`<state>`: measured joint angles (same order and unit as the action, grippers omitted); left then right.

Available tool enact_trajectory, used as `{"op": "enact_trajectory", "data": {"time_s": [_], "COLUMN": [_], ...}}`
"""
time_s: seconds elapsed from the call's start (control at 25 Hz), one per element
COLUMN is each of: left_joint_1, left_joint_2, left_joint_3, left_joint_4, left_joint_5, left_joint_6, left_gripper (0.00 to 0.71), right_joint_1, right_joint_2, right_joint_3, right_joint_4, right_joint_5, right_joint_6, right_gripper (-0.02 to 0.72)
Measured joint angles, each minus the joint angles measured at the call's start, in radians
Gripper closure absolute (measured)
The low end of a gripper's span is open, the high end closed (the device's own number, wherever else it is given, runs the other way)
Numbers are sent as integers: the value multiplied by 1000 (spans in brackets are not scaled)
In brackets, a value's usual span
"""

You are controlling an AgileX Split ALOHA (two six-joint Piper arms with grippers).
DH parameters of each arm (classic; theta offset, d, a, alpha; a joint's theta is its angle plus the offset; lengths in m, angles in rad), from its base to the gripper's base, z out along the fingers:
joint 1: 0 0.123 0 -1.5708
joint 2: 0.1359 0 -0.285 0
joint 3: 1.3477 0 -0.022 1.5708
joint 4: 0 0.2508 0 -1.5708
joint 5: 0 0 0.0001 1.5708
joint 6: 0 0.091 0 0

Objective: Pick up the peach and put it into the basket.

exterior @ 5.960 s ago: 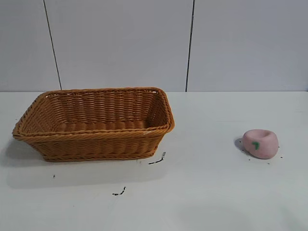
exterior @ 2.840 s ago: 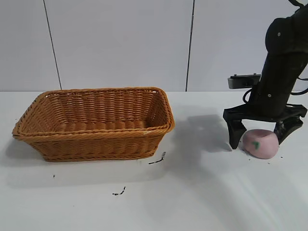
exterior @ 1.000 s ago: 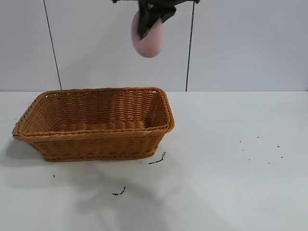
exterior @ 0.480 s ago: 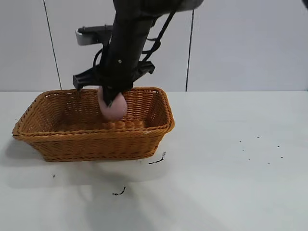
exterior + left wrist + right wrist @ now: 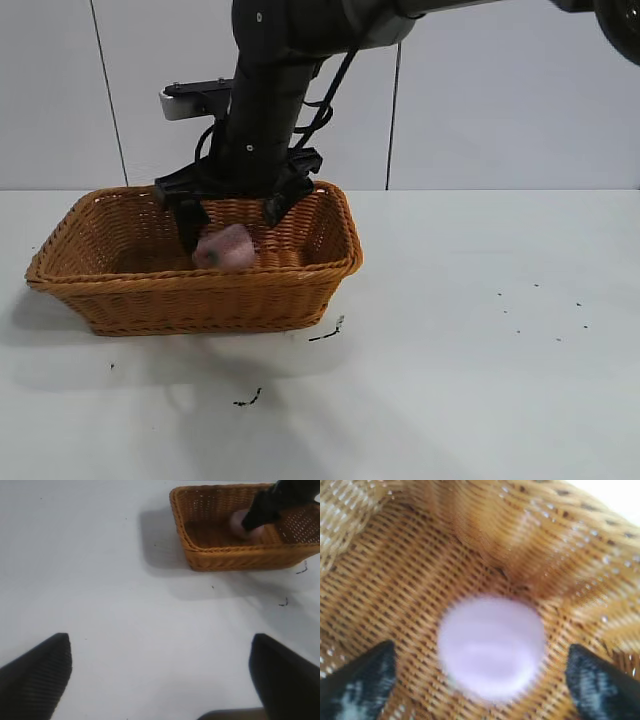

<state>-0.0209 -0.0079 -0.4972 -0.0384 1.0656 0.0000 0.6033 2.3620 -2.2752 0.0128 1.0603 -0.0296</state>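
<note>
Your right hand [image 5: 229, 218] is released, fingers spread wide over the wicker basket [image 5: 120, 290], tips dipped just inside the rim. The peach [image 5: 224, 248] is free of both fingers, sitting blurred between them inside the basket, toward the middle of it. In the right wrist view you see the peach [image 5: 491, 646] against the woven floor, with clear gaps to the dark fingertips [image 5: 357, 682] on either side. Can't tell whether it's resting on the floor or just above it.

Left hand [image 5: 160, 680] is parked well away from the basket [image 5: 225, 557], fingers apart over bare desk [image 5: 100, 590], nothing between them.

Nearer you on the desk [image 5: 450, 380]: a small dark scrap [image 5: 248, 399], another one [image 5: 329, 332] just off the basket's corner, and fine specks [image 5: 545, 310] out to the right. Grey panelled wall [image 5: 500, 90] behind.
</note>
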Motion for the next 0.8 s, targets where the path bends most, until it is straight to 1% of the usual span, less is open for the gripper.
{"op": "enact_trajectory", "data": {"time_s": [0.08,0.2,0.28,0.64,0.8], "left_joint_1": [0,0,0,0,0], "left_joint_2": [0,0,0,0,0], "left_joint_3": [0,0,0,0,0], "left_joint_4": [0,0,0,0,0], "left_joint_5": [0,0,0,0,0], "left_joint_6": [0,0,0,0,0], "left_gripper": [17,17,17,17,17], "right_joint_1": [-34,-112,-166,-476,-563], "right_joint_2": [-4,-11,-12,-11,-11], "right_joint_3": [-61,-108,-114,-114,-114], "right_joint_4": [0,1,0,-6,-3], "right_joint_5": [37,75,86,126,150], "right_joint_6": [0,0,0,0,0], "right_gripper": [16,13,9,8,8]}}
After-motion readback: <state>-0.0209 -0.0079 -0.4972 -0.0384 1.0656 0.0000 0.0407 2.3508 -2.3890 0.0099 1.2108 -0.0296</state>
